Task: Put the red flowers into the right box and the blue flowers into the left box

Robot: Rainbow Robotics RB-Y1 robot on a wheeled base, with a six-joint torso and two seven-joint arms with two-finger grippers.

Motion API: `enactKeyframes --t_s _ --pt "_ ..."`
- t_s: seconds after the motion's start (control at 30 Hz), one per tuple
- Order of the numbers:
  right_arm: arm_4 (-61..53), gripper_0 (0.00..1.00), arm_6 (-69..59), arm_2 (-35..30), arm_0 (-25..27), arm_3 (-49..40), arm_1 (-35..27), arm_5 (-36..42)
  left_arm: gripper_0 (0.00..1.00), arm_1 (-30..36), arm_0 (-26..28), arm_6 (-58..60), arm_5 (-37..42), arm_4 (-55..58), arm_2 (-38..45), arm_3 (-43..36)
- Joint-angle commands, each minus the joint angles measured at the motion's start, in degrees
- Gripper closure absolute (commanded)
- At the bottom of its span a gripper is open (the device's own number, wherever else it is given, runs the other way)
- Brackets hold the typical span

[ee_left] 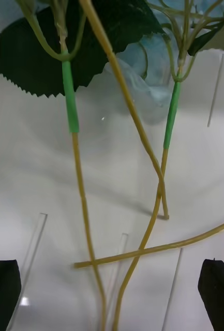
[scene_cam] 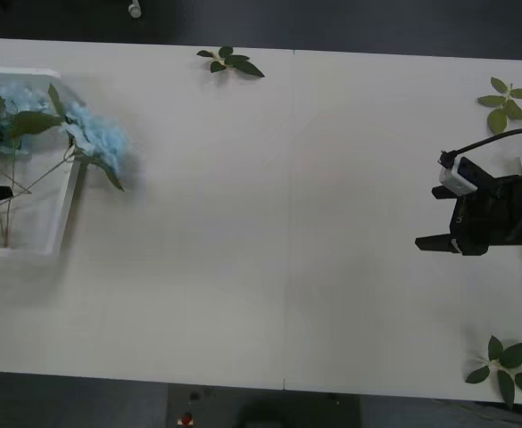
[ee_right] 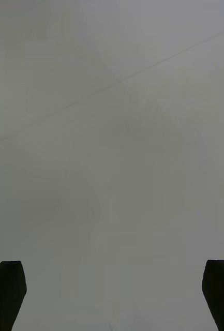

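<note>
1. Your left gripper is spread wide, holding nothing, its 2 black fingers hovering over thin yellow-tan stems.
2. Just beyond it, the pale sky-blue flower clusters lie in the shallow white plastic tray, one bloom spilling over the rim.
3. Your right gripper is wide open and empty over the bare white table, well apart from the tray.
</note>
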Motion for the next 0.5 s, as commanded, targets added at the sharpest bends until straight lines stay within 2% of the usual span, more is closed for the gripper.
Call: enactKeyframes --t_s 0.03,0.2,0.3,0.4,0.5 --pt "-0.40 0.00 -0.70 -1.06 -0.55 -1.11 -1.19 -0.10 0.00 5.05 -2.27 -1.61 6.25 -4.28 3.13 0.37" --pt "-0.40 0.00 -0.70 -1.06 -0.55 -1.11 -1.19 -0.10 0.00 6.72 -3.42 -1.61 18.20 -14.13 11.13 0.37" --pt "-0.40 0.00 -0.70 -1.06 -0.55 -1.11 -1.19 -0.10 0.00 7.87 -5.35 -1.52 28.13 -21.60 17.11 0.19" --pt "-0.40 0.00 -0.70 -1.06 -0.55 -1.11 -1.19 -0.10 0.00 8.30 -6.67 -1.52 36.57 -26.43 22.82 -0.95" --pt "-0.40 0.00 -0.70 -1.06 -0.55 -1.11 -1.19 -0.10 0.00 8.30 -7.02 -1.70 41.75 -27.49 27.65 -3.59"
